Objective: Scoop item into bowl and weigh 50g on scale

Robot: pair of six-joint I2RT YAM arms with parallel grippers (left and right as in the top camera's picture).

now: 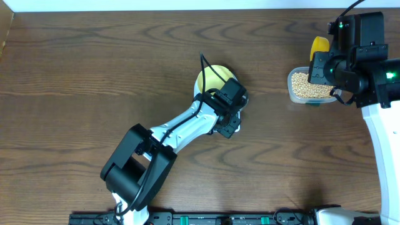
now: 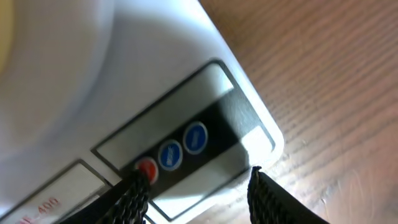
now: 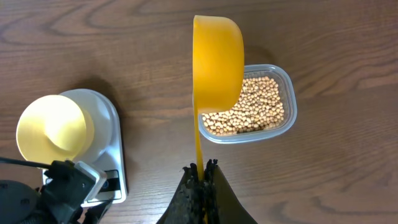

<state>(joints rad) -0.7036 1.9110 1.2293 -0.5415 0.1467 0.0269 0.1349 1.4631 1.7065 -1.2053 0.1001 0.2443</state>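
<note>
The white scale (image 2: 74,93) fills the left wrist view, its red button (image 2: 146,168) and two blue buttons (image 2: 182,147) on the front strip. My left gripper (image 2: 199,186) is open over that front edge, one fingertip (image 2: 134,190) at the red button, nothing between the fingers. The pale yellow bowl (image 3: 53,127) sits on the scale (image 3: 109,118). My right gripper (image 3: 203,169) is shut on the handle of a yellow measuring spoon (image 3: 217,56), held above a clear tub of beige beans (image 3: 252,109). Whether the spoon holds beans is hidden.
The clear tub (image 1: 309,85) stands at the right of the wooden table, under my right arm. The bowl (image 1: 212,78) is near the table's middle, with my left arm (image 1: 181,131) stretched over the scale from the front.
</note>
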